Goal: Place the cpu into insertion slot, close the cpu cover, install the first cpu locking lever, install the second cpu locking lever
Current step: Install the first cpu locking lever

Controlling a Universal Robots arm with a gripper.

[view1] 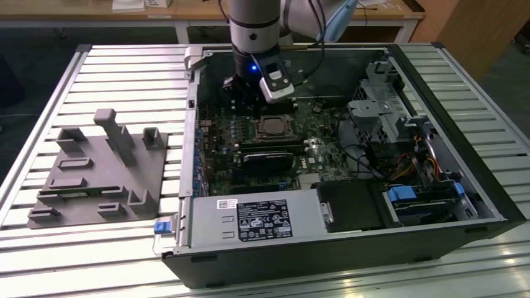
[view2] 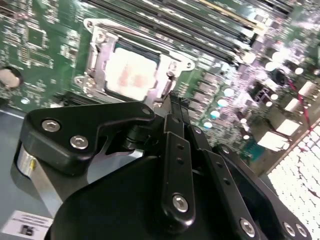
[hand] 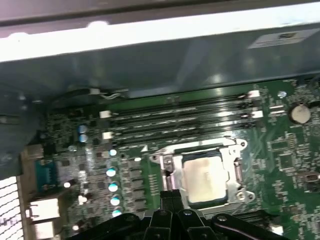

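Gripper [view2: 173, 101] fingers appear pressed together, holding nothing. I see the cpu [view2: 131, 74] seated in the insertion slot [view1: 272, 128], framed by the cpu cover [view2: 96, 57], lying just ahead of the fingertips.

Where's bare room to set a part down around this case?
Bare table slats lie beyond the grey fixture tray and along the computer case at the exterior view's right. Inside is crowded: the gripper hangs by the cpu cover, cables fill the drive-bay side.
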